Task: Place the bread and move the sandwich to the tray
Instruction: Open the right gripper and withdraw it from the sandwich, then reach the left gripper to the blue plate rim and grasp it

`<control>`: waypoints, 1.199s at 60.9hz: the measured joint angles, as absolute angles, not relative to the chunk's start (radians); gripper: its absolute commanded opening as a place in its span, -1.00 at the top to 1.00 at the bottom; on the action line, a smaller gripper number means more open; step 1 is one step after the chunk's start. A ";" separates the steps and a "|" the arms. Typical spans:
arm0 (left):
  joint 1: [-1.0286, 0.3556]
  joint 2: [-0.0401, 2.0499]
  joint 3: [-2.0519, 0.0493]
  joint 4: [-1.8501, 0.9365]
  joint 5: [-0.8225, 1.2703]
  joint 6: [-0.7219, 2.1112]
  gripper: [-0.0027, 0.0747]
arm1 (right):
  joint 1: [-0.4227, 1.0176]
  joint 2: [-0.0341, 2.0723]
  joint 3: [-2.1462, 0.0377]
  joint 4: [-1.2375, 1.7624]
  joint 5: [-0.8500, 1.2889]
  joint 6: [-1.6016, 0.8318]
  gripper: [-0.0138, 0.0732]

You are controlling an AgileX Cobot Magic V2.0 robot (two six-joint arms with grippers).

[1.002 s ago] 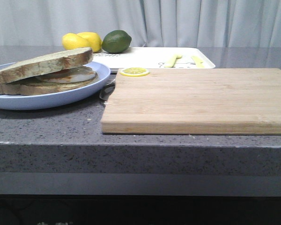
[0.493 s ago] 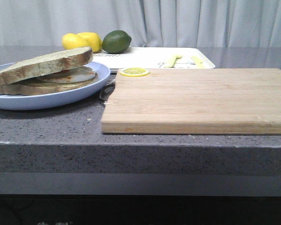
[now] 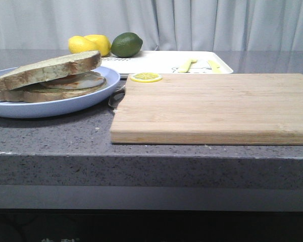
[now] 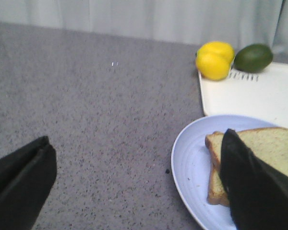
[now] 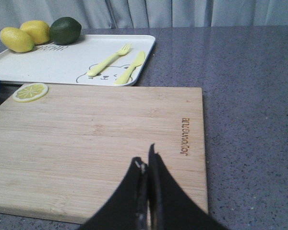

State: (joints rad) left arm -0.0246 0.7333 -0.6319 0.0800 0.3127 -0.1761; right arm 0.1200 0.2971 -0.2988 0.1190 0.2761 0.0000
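The sandwich (image 3: 45, 80) lies on a round pale-blue plate (image 3: 55, 107) at the left of the counter. The plain greenish-tan bread (image 3: 50, 68) lies tilted on top, over a fried egg (image 3: 78, 80) and a lower slice. In the left wrist view, my left gripper (image 4: 134, 143) is open. One finger (image 4: 249, 182) hangs over the bread (image 4: 273, 148) and the plate (image 4: 192, 163); the other is over bare counter. My right gripper (image 5: 145, 163) is shut and empty above the wooden board (image 5: 86, 143). The white tray (image 3: 156, 61) lies behind the board. Neither gripper shows in the front view.
Two lemons (image 3: 88, 44) and a lime (image 3: 126, 44) sit at the tray's far left corner. A yellow fork (image 5: 108, 60) and knife (image 5: 130, 67) lie on the tray (image 5: 53, 62). A lemon slice (image 3: 145, 77) rests on the board's far left corner (image 3: 217, 106).
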 measured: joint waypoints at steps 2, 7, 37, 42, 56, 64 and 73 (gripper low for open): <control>-0.025 0.784 -0.668 0.078 0.343 -0.176 -0.80 | 0.120 0.297 -0.299 0.121 0.276 0.000 0.82; -0.028 0.909 -0.758 0.076 0.407 -0.174 -0.80 | 0.120 0.297 -0.299 0.125 0.276 0.000 0.82; -0.083 1.513 -1.163 0.061 0.766 -0.129 -0.80 | 0.120 0.297 -0.299 0.125 0.274 0.000 0.82; -0.083 1.560 -1.180 0.045 0.776 -0.126 -0.80 | 0.120 0.297 -0.299 0.125 0.274 0.000 0.82; -0.083 1.612 -1.190 0.010 0.776 -0.126 -0.80 | 0.120 0.297 -0.299 0.125 0.274 0.000 0.82; -0.083 1.618 -1.193 0.000 0.774 -0.126 -0.59 | 0.120 0.297 -0.299 0.125 0.274 0.000 0.82; -0.083 1.629 -1.196 -0.011 0.772 -0.126 0.19 | 0.120 0.297 -0.299 0.125 0.274 0.000 0.82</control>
State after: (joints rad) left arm -0.0827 1.6287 -1.1955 -0.0113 0.7722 -0.1265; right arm 0.1200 0.2971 -0.2988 0.1253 0.2740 0.0000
